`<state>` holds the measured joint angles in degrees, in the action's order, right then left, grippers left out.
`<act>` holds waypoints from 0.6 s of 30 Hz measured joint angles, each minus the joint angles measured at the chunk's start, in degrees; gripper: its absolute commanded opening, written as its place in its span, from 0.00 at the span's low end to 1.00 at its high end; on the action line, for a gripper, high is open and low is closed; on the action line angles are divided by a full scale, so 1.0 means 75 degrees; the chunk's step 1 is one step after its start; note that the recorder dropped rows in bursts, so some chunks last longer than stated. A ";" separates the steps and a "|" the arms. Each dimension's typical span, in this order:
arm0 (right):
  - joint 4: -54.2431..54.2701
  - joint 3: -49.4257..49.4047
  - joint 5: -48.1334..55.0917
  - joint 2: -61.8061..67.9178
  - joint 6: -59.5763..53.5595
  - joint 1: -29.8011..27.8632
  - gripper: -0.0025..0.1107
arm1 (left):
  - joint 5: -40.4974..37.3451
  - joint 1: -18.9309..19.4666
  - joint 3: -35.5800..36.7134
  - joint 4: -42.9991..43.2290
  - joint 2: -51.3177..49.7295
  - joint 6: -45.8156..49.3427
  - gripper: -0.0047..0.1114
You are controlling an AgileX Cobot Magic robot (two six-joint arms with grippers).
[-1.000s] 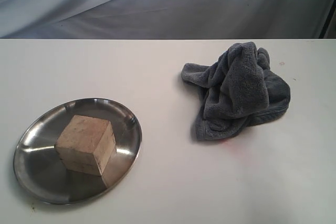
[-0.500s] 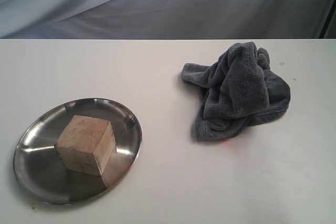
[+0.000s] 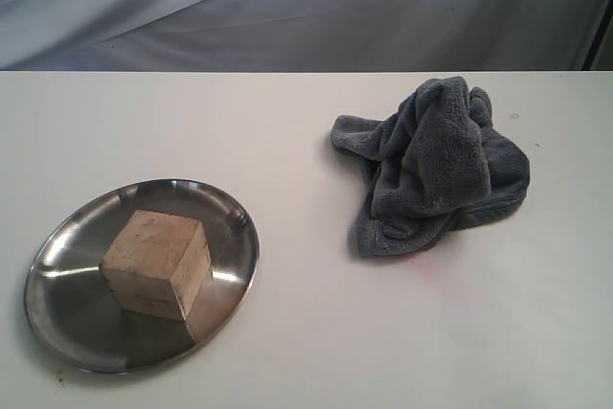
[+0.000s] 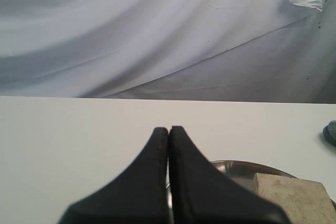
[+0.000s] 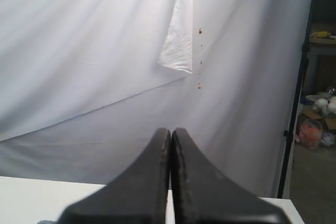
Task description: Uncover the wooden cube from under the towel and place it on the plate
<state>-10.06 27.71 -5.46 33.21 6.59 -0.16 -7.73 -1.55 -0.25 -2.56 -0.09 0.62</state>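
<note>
White table: wooden cube on plate, towel apart; L end effector, R end effector closed

In the left wrist view the plate is mostly hidden behind the left gripper, whose blurred finger bases run out of frame. The wooden cube is cut by the frame edge, and the towel shows only a sliver. At the lower left of the exterior view, the wooden cube covers part of the plate's floor
</note>
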 measured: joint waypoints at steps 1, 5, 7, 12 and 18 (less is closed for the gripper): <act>0.0000 -0.0019 0.0129 -0.0182 0.0000 0.0000 0.02 | 0.0000 0.0000 0.0000 0.0000 0.0000 0.0000 0.05; 0.0033 -0.0032 0.0576 -0.0825 0.0000 0.0000 0.02 | 0.0000 0.0000 0.0000 0.0000 0.0000 0.0000 0.05; 0.0033 -0.0032 0.0728 -0.1114 0.0000 0.0000 0.02 | 0.0000 0.0000 0.0000 0.0000 0.0000 0.0000 0.05; 0.0126 -0.0032 0.1227 -0.1665 0.0000 0.0000 0.02 | 0.0000 0.0000 0.0000 0.0000 0.0000 0.0000 0.05; 0.0224 -0.0032 0.1760 -0.2358 0.0000 0.0000 0.02 | 0.0000 0.0000 0.0000 0.0000 0.0000 0.0000 0.05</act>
<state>-8.38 27.47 7.74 15.52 6.59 -0.16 -7.73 -1.55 -0.25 -2.56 -0.09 0.62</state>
